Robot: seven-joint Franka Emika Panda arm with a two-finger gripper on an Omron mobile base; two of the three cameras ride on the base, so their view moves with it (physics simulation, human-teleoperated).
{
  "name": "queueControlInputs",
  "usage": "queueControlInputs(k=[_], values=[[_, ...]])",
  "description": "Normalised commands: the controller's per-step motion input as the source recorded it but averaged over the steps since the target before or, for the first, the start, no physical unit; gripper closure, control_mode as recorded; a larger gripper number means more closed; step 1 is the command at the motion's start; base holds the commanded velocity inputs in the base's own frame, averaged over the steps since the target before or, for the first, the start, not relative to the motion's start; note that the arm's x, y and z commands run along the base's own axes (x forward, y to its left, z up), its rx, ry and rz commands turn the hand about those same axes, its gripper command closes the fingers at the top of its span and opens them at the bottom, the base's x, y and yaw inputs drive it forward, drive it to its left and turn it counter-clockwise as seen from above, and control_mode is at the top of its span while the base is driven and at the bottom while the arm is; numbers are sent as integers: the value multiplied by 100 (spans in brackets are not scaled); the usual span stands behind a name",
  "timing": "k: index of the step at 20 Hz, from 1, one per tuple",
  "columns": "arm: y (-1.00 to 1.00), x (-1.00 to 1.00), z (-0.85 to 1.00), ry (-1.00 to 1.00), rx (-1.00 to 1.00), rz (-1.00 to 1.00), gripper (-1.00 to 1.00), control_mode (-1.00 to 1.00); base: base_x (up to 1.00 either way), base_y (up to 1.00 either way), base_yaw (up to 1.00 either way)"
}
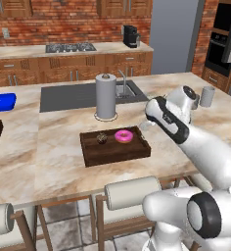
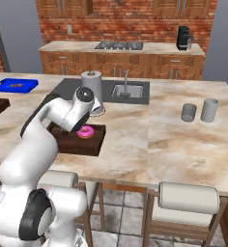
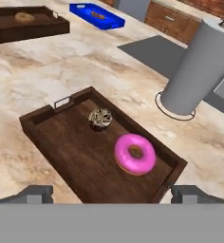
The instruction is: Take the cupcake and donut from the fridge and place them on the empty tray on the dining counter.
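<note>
The claw [image 3: 112, 193] is being held spread wide above the tray [image 3: 47, 124], nothing pinched between its tips. The donut [image 3: 135, 153] is lying flat on the tray floor toward one end, and the cupcake [image 3: 100, 118] is sitting near it, the two apart rather than touching. Both are resting inside the rims, on the counter [image 1: 58, 147] between the paper towel roll [image 1: 106, 96] and the stools [image 1: 132, 192].

By the look of it, both things are being left in place — the step in hand is judged to be the release and the clearing away. To do it well, the claw is best lifted straight up before any sideways swing, so that neither tip is dragged across the pink icing or knocked against the rim. The paper towel roll is standing just beyond the tray and is best avoided while the arm is being drawn back. The claw is best kept spread until well above the tray.
</note>
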Motion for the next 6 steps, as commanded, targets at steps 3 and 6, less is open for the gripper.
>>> queueControlInputs(k=[3,6], values=[[-65,-100,69,-33,3,-5,-100,-100,0,0,0],[-61,-100,71,-31,3,-6,-100,-100,0,0,0]])
